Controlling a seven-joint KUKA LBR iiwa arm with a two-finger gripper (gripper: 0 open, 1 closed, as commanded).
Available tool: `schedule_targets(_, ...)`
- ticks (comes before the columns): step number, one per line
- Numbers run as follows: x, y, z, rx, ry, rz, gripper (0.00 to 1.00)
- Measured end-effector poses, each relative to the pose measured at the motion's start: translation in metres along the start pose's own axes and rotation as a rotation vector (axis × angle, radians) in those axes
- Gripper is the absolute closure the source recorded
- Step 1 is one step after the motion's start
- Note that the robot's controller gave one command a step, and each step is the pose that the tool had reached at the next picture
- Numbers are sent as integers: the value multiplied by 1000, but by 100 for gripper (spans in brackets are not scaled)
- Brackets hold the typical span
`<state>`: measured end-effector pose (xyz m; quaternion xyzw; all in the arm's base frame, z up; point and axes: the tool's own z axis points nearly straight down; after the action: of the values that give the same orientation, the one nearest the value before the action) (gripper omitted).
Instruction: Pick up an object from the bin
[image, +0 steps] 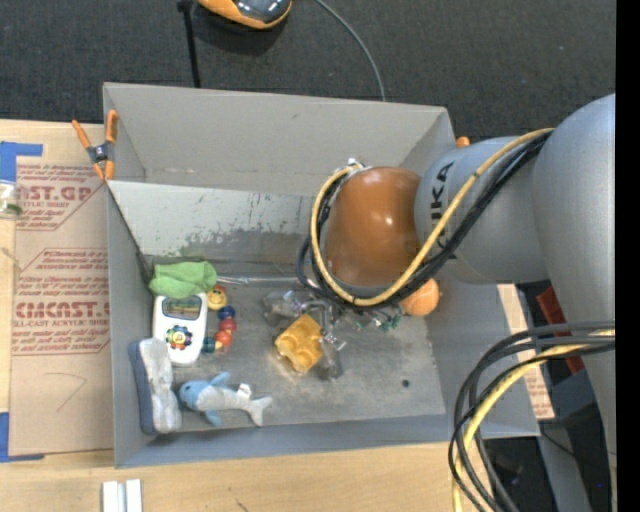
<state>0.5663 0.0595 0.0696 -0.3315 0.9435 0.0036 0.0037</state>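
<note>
Yellow toy (298, 346), a hard plastic block with studs, lies on the grey metal bin (400, 385) floor, just below the middle of the frame. The gripper (318, 338) is right over it. The fingers look spread apart with the toy between them, not squeezed yet. The bumpy sides could slip out when they close.

The arm (560, 200) runs off the right edge, its orange cover (370, 235) hides the top of the gripper (322, 340) and part of the bin (270, 150), an orange ball (427, 298) shows only partly behind it, and the gripper overlaps the yellow block (297, 347).
</note>
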Motion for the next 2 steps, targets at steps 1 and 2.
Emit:
schedule_targets(1, 0, 0, 0, 0, -2, 0, 100)
schedule_targets(2, 0, 0, 0, 0, -2, 0, 100)
